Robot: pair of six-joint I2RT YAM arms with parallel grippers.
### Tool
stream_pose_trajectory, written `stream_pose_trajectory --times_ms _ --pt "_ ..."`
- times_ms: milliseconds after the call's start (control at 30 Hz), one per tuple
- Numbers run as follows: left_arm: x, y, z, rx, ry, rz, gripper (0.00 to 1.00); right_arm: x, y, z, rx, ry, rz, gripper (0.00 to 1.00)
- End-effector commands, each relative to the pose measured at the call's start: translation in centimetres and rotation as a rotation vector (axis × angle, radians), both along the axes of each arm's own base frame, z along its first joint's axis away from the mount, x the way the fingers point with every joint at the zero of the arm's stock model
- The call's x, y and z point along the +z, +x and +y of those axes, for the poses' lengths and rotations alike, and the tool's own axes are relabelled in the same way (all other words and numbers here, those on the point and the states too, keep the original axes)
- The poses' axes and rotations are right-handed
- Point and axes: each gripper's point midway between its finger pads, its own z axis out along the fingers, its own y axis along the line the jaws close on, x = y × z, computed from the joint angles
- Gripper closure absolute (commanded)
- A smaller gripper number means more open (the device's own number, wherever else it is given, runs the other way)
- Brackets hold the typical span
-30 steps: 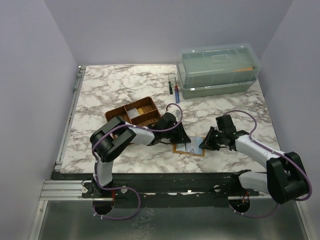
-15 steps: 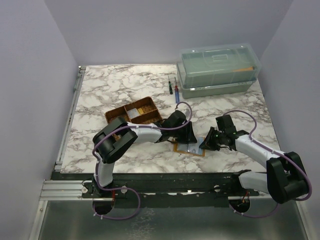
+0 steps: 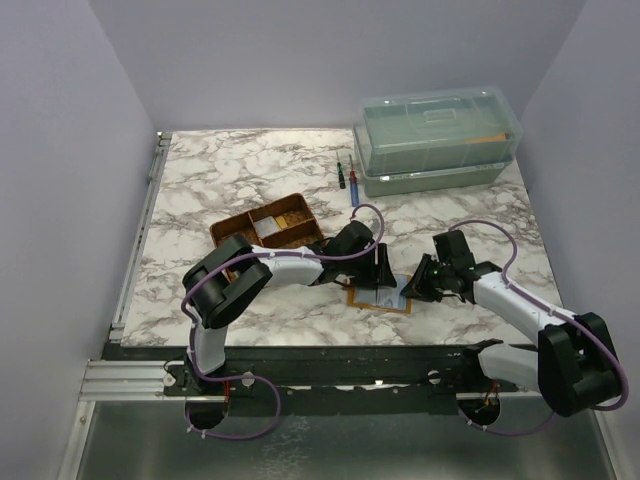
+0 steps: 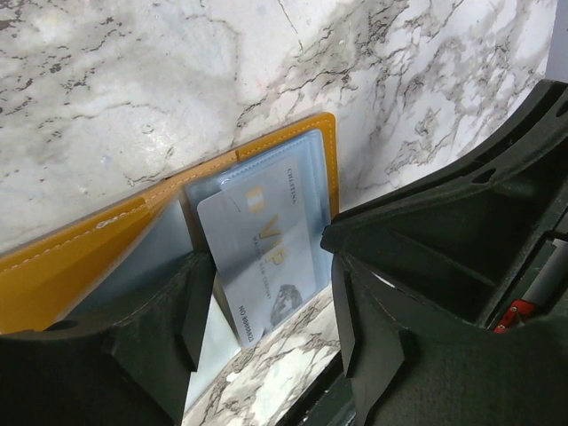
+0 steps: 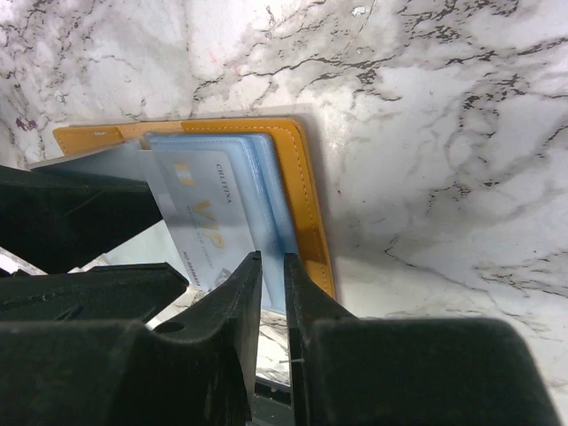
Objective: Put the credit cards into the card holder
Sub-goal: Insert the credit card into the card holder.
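Observation:
The orange card holder lies open on the marble near the front edge, its pale blue inner face up. A whitish-blue credit card printed "VIP" sits partly inside its pocket, the lower end sticking out. My left gripper is open and straddles this card, a finger on each side. My right gripper is closed to a narrow slit on the pale blue pocket edge of the card holder. In the top view the left gripper and the right gripper meet over the holder. More pale cards lie in the brown tray.
The brown compartment tray stands left of the holder under my left arm. A clear lidded plastic box stands at the back right, with two small screwdrivers to its left. Purple walls close in three sides.
My left gripper has moved slightly right over the card holder. The right gripper has stayed at the holder's right edge.

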Motion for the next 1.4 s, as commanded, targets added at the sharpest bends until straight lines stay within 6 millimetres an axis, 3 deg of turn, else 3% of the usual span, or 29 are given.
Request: stream_pose_trajectory --times_ms 0,167,367,600,767,1000,1200,1367 --pt "-1.1 -0.9 1.0 -0.014 0.052 0.043 0.38 -0.3 0.1 -0.2 -0.003 -0.021 0.009 0.80" --pt "-1.3 -1.6 -0.6 -0.053 0.019 0.074 0.39 -0.4 0.1 0.4 0.015 0.010 0.007 0.80" --pt "1.3 -2.8 -3.2 -0.110 -0.066 0.066 0.39 0.7 0.3 2.3 0.046 0.128 -0.024 0.80" --pt "0.8 -1.4 0.0 -0.030 -0.039 0.066 0.37 0.4 0.1 0.3 -0.010 0.024 -0.019 0.80" --pt "1.3 -0.9 0.9 -0.031 0.015 0.014 0.35 0.3 -0.4 -1.1 -0.046 -0.047 0.002 0.75" --pt "1.0 -1.5 0.8 -0.049 0.010 0.046 0.36 0.1 -0.3 -0.3 -0.030 -0.004 -0.010 0.71" --pt "1.0 -2.2 -0.7 -0.081 -0.041 0.070 0.44 0.3 0.1 1.0 0.009 0.063 -0.018 0.72" --pt "1.1 -2.5 -0.7 -0.084 -0.045 0.062 0.48 0.6 0.0 0.2 -0.007 0.022 -0.022 0.72"
